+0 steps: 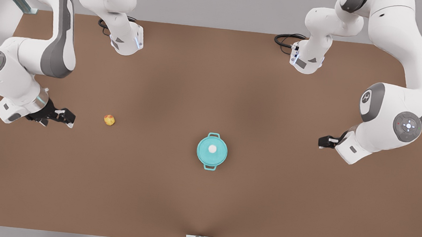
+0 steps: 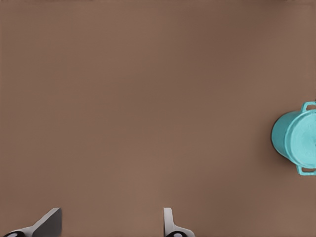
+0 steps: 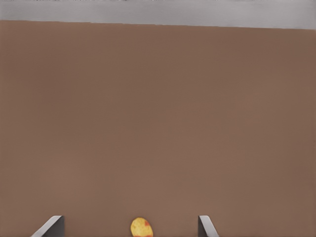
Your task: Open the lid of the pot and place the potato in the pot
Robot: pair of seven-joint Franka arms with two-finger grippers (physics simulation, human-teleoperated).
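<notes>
We see the pot [image 1: 210, 167] standing near the middle of the table [image 1: 216, 75], a little toward the edge nearest the front view's camera. The lid [image 1: 205, 152] sits closed on it, its white knob [image 1: 212, 149] at the centre. The potato [image 1: 109, 120] lies well apart from it, toward the edge on the front view's left.

The right gripper [image 1: 66, 117] hangs just beside the potato with its 2 fingers spread and empty. The left gripper [image 1: 325, 142] waits near the opposite edge, fingers also parted and holding nothing.

We judge the lid stiff, light and smooth, so the knob is the 1 sure hold. The potato looks firm, lumpy and apt to roll, so we would pinch it across its middle.
</notes>
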